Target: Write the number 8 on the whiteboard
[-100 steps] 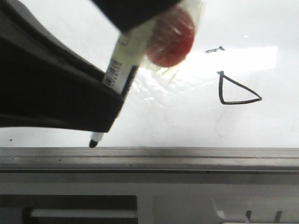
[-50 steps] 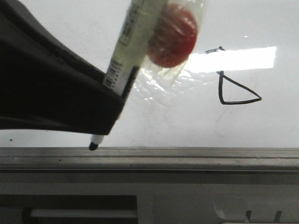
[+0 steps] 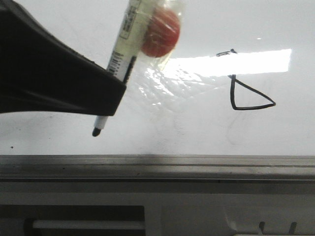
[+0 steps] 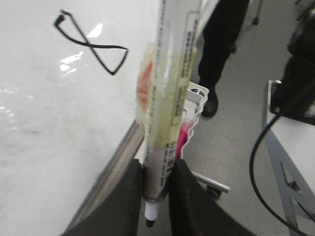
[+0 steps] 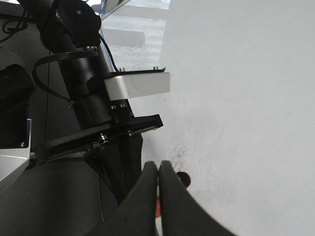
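Note:
The whiteboard (image 3: 197,129) fills the front view. The number 8 (image 3: 248,96) is drawn in thin black line at the right: a small upper loop over a bigger triangular loop. It also shows in the left wrist view (image 4: 91,46). My left gripper (image 3: 116,96) is shut on a white marker (image 3: 125,37), which has a red disc (image 3: 160,32) taped to it in clear plastic. The marker's black tip (image 3: 96,132) is at the board's lower left, above the rail and far left of the 8. My right gripper (image 5: 158,167) is shut beside the board (image 5: 236,98).
A grey metal rail (image 3: 197,165) runs along the board's near edge. The left wrist view shows a white wire basket (image 4: 196,105) with something pink, a person's dark leg (image 4: 219,44) and a black cable (image 4: 260,162). A black camera mount (image 5: 93,83) and a patch of specks (image 5: 175,156) show by the right gripper.
The left gripper and marker have lifted up and slightly left; the tip has moved from the rail up onto the lower board. The 8 is unchanged.

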